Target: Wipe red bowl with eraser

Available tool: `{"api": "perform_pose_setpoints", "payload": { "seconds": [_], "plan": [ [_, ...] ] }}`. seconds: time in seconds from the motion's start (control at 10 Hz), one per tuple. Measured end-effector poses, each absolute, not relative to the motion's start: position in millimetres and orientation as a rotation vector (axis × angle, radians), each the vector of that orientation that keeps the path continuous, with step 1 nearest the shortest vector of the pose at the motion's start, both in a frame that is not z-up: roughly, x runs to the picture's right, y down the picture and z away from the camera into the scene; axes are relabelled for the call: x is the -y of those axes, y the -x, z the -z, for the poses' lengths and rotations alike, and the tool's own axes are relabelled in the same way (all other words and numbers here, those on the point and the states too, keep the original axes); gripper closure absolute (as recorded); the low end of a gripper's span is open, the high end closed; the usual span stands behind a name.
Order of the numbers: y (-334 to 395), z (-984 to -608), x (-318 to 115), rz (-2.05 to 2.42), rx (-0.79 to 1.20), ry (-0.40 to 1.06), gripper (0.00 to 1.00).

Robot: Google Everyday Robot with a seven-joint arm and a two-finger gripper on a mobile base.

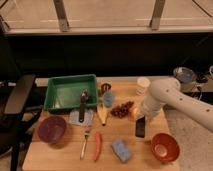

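The red bowl [165, 146] stands upright on the wooden table [55, 157] at the front right. The eraser [140, 127], a small black block, hangs upright from my gripper [141, 119], which is shut on its top end. The white arm [170, 97] reaches in from the right. The eraser is held just above the table, to the left of the red bowl and a little behind it, apart from the rim.
A light blue sponge [121, 150] lies left of the red bowl. A red pepper [97, 146], a fork [85, 142], a purple bowl [51, 129], a green tray [70, 92], a banana [102, 116], grapes [122, 109], a blue cup [108, 98] and a white cup [143, 85] share the table. A chair [17, 105] stands at the left.
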State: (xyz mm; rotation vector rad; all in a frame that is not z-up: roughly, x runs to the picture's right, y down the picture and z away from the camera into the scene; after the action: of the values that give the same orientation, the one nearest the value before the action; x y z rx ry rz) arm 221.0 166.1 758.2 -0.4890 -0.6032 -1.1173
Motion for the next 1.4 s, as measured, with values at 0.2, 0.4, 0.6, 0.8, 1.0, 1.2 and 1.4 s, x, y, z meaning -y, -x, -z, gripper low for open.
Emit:
{"api": "perform_pose_setpoints", "payload": {
  "seconds": [0.2,0.4,0.6,0.8,1.0,1.2,1.4],
  "plan": [
    [-267.8,-734.3,-156.8,1.050,0.563,0.516,1.00],
    [-303.5,-713.7,-162.8,0.980,0.527,0.551,1.00],
    [-327.0,-690.9,-186.2,0.901,0.505,0.585,1.00],
    [-328.1,-675.7,-210.0,0.837,0.504,0.602,1.00],
    [-319.6,-676.6,-224.4,0.808,0.514,0.603,1.00],
    [-314.1,-680.4,-232.7,0.792,0.514,0.600,1.00],
    [-310.3,-689.2,-236.4,0.784,0.514,0.593,1.00]
  ]
}}
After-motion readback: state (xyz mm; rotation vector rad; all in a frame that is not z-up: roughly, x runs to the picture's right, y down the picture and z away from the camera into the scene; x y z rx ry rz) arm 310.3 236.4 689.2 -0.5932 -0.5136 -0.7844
